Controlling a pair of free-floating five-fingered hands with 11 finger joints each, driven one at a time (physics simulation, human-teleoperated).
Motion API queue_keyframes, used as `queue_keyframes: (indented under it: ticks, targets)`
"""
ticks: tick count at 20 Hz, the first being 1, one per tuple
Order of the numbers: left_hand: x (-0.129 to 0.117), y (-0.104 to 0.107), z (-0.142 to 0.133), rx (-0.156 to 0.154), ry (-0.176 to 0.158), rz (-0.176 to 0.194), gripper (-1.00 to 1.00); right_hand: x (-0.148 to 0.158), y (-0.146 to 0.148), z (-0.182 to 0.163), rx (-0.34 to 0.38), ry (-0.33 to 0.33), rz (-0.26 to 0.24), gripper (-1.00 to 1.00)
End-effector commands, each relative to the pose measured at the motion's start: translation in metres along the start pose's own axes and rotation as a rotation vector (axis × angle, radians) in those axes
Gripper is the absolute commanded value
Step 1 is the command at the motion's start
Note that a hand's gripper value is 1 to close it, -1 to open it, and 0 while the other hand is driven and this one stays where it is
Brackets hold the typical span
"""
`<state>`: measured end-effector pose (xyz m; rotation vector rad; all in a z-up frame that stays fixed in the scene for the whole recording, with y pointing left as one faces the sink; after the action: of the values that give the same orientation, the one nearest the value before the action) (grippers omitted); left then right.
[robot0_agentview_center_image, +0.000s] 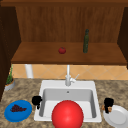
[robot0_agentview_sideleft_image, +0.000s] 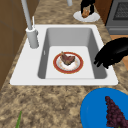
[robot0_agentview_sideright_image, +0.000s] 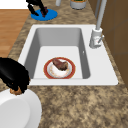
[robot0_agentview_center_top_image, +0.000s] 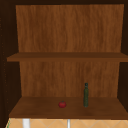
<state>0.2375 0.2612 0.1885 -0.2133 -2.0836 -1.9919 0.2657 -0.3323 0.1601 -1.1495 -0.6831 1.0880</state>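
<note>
Front view shows the right hand (robot0_agentview_center_image: 108, 103) over the left edge of a white plate (robot0_agentview_center_image: 117, 117) on the bench (robot0_agentview_center_image: 25, 90), right of the sink (robot0_agentview_center_image: 45, 86). Its fingers curl down and pinch a small brown bit of food (robot0_agentview_center_image: 103, 108) just above the plate's rim. The right side view shows the same brown bit peeking out under the hand, right at the plate's edge. The left hand (robot0_agentview_center_image: 37, 100) hangs in the air at the left side of the sink, near a blue plate (robot0_agentview_center_image: 22, 116) with dark purple grapes (robot0_agentview_center_image: 17, 108) on it. Its fingers point down, loose, and hold nothing. In the sink lies a red-rimmed plate (robot0_agentview_sideleft_image: 78, 67) with a piece of meat (robot0_agentview_sideleft_image: 67, 59) on it. The tap (robot0_agentview_center_image: 68, 77) stands behind the sink. Up on the shelf (robot0_agentview_center_image: 37, 56) sit a red tomato (robot0_agentview_center_image: 62, 50) and a green bottle (robot0_agentview_center_image: 86, 41), well apart. A potted plant (robot0_agentview_center_image: 9, 81) stands at the far left.
</note>
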Motion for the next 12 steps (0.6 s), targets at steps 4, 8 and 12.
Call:
queue_keyframes:
  ticks: [4, 8, 12]
  targets:
    - [0.0, 0.0, 0.0, 0.0, 0.0, 0.0, 0.0, 0.044, 0.004, 0.016, 0.011, 0.011, 0.07, 1.0]
    - [0.0, 0.0, 0.0, 0.0, 0.0, 0.0, 0.0, 0.071, 0.006, 0.027, 0.023, 0.026, 0.086, 1.0]
    - [0.0, 0.0, 0.0, 0.0, 0.0, 0.0, 0.0, 0.099, 0.008, 0.036, 0.02, 0.028, 0.088, 1.0]
